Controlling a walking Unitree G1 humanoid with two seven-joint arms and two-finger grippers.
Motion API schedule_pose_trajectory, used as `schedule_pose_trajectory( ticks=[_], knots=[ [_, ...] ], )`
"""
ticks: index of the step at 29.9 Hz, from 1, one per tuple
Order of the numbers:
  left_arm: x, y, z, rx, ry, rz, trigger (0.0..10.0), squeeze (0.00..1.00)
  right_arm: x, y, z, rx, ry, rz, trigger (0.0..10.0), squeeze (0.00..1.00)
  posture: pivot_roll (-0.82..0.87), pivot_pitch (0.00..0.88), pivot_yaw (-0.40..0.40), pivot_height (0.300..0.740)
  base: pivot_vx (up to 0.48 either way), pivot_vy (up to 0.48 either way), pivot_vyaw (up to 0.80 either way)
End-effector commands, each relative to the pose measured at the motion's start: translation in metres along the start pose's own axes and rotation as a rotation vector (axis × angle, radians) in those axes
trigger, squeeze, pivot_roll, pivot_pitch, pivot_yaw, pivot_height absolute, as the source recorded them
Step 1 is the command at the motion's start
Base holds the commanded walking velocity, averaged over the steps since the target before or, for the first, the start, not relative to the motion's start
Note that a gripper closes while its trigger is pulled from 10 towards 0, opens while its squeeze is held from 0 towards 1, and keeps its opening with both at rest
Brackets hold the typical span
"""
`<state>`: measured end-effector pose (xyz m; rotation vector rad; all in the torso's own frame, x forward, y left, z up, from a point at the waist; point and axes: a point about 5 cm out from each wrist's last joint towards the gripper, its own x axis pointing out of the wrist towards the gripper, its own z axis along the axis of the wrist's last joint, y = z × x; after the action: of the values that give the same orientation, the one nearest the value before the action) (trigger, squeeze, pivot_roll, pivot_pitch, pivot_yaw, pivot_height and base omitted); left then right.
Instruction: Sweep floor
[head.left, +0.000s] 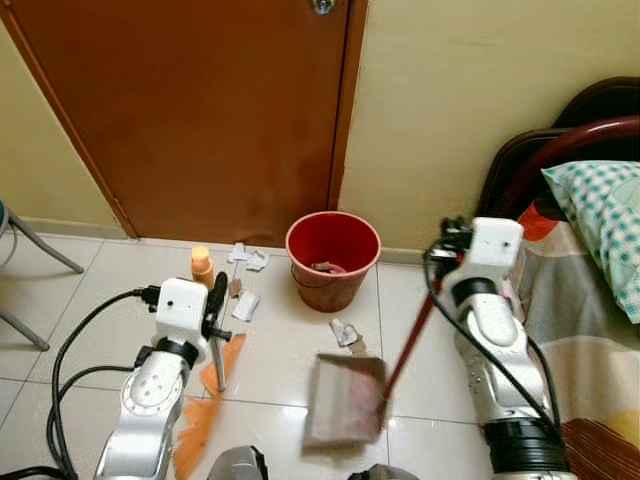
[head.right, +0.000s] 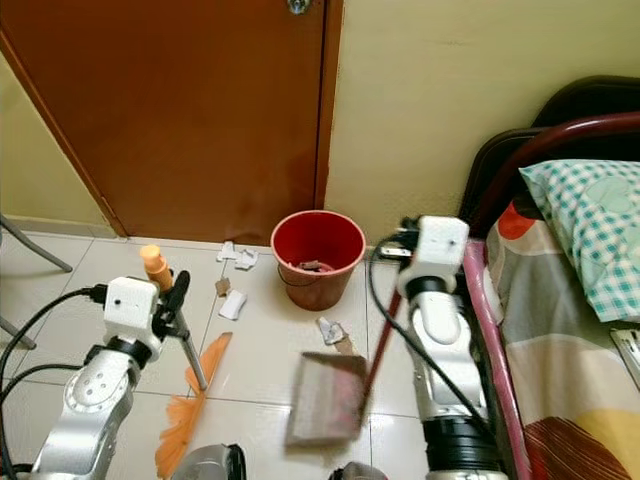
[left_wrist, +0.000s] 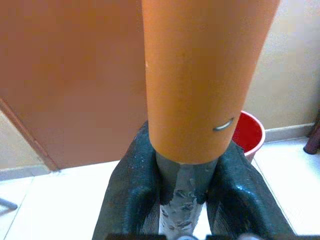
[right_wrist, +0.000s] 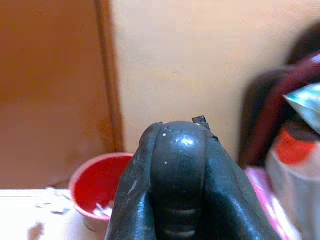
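My left gripper (head.left: 214, 296) is shut on a broom's grey shaft (head.left: 218, 362), just below the orange handle end (left_wrist: 205, 75). The orange bristles (head.left: 200, 410) rest on the tiles by my left arm. My right gripper (head.left: 450, 242) is shut on the top of a dustpan's red handle (head.left: 405, 345). The brown dustpan (head.left: 345, 400) sits on the floor between my arms, tilted, with reddish stains in it. A red bucket (head.left: 333, 260) stands by the wall ahead and holds some scraps. White paper scraps (head.left: 246, 258) lie by the door, one scrap (head.left: 345, 333) just beyond the pan.
A brown door (head.left: 200, 110) is shut ahead on the left, beside a yellow wall. A bed (head.left: 590, 330) with a checked pillow (head.left: 605, 215) and a dark headboard (head.left: 560, 140) borders my right arm. Chair legs (head.left: 30, 250) stand at the far left.
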<state>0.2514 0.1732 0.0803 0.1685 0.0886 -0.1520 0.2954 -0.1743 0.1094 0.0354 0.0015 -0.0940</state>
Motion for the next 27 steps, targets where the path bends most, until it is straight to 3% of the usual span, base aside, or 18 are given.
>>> schedule_pose_trajectory(
  ticks=[1, 4, 9, 15, 27],
  knots=[
    [0.0024, -0.0012, 0.0056, -0.001, -0.015, 0.0, 10.0, 0.0, 0.0007, 0.0, 0.0059, -0.009, -0.036, 0.001, 10.0, 0.0, 0.03, 0.125, -0.043, 0.74, 0.0, 0.0, 0.0],
    [0.0052, -0.006, 0.0136, -0.037, -0.039, -0.025, 10.0, 0.0, -0.0029, 0.0015, 0.0065, -0.126, -0.067, 0.052, 10.0, 0.0, 0.02, 0.136, -0.05, 0.74, 0.0, 0.0, 0.0],
    [0.0011, -0.006, 0.0067, -0.041, -0.022, 0.001, 10.0, 0.0, -0.0052, 0.0023, -0.0004, -0.094, -0.032, 0.047, 10.0, 0.0, 0.02, 0.134, -0.056, 0.74, 0.0, 0.0, 0.0],
    [0.0006, -0.0034, 0.0071, -0.033, -0.024, -0.007, 10.0, 0.0, -0.0041, 0.0017, -0.001, -0.104, -0.04, 0.051, 10.0, 0.0, 0.03, 0.126, -0.052, 0.74, 0.0, 0.0, -0.72],
    [0.0047, -0.0019, 0.0075, -0.03, -0.032, -0.001, 10.0, 0.0, -0.0006, -0.0022, 0.0013, -0.119, -0.055, 0.052, 10.0, 0.0, 0.02, 0.111, -0.057, 0.74, 0.279, 0.0, 0.0]
  ],
)
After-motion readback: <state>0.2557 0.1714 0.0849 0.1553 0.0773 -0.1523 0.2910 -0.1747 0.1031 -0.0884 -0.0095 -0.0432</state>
